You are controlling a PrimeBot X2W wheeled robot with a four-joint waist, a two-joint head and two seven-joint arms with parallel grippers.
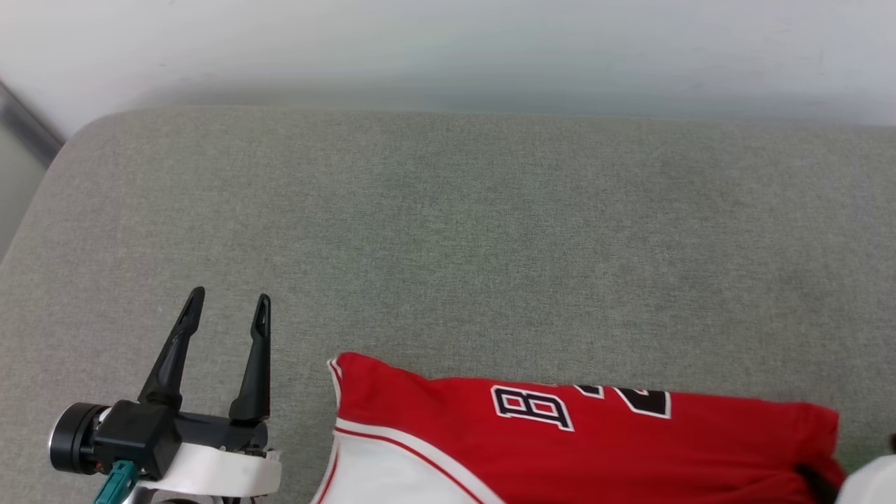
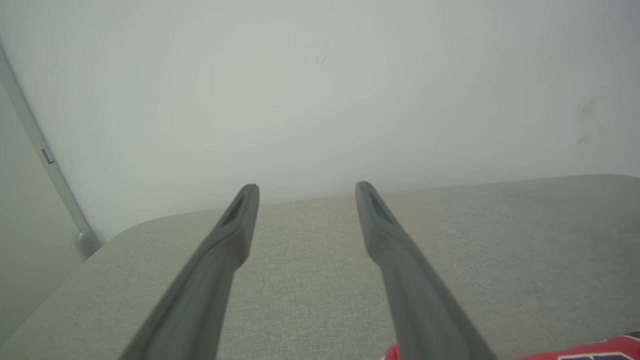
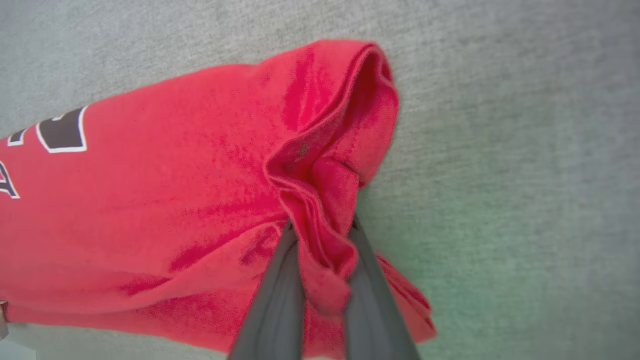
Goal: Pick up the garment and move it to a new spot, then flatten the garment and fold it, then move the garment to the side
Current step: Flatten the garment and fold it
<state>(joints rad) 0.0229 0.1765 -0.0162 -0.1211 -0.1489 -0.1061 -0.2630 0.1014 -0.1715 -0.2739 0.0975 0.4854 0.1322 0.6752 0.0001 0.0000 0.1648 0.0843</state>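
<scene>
Garment (image 1: pixel 595 448) cut off below; right jaws clamp bunched fold.

The left pincer (image 1: pixel 231 295) has slim black fingers (image 1: pixel 168 364), white wrist shell (image 1: pixel 210 472), teal plug (image 1: pixel 115 484)

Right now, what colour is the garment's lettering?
The lettering is black, outlined white; the head view shows it best.

Black, white-outlined "B" and a cut-off character beside it on the red garment (image 1: pixel 595 448)
</scene>
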